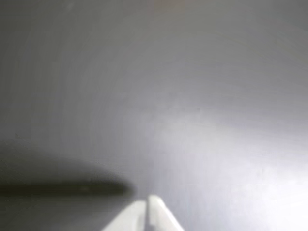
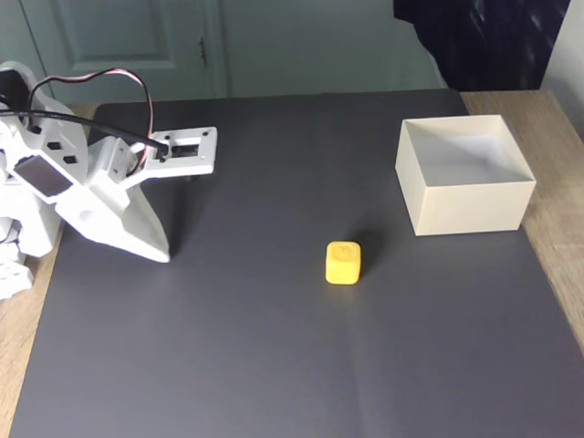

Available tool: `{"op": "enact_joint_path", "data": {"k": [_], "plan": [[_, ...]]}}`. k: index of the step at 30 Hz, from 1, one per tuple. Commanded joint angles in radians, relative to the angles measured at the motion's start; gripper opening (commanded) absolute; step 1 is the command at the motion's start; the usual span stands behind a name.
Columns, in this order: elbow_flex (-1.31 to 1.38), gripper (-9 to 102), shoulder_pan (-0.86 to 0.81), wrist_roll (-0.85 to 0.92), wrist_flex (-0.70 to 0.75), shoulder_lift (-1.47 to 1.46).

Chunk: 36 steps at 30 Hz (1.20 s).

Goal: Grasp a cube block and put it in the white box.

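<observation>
One cube block [image 2: 343, 263], circle-marked face up, no long axis; claw [image 1: 147, 201] clenched, empty.

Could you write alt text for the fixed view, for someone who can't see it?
A small yellow cube block sits alone on a dark grey mat, with an empty white box to its upper right. A white robot arm's gripper rests at far left.

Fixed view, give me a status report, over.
End effector shut, empty, down on the mat's left side. Cube block mid-mat, untouched. White box at right, nothing visible inside. Path between looks clear.
</observation>
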State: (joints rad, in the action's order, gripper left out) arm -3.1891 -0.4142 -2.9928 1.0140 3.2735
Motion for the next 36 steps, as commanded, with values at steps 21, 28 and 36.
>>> {"op": "enact_joint_path", "data": {"k": [21, 28, 36], "plan": [[0.565, 0, -0.086, -0.187, -0.517, -0.842], [0.779, 1, -0.135, -0.222, -0.569, -1.112], [1.012, 2, -0.129, -0.235, -0.607, -1.364]]}}
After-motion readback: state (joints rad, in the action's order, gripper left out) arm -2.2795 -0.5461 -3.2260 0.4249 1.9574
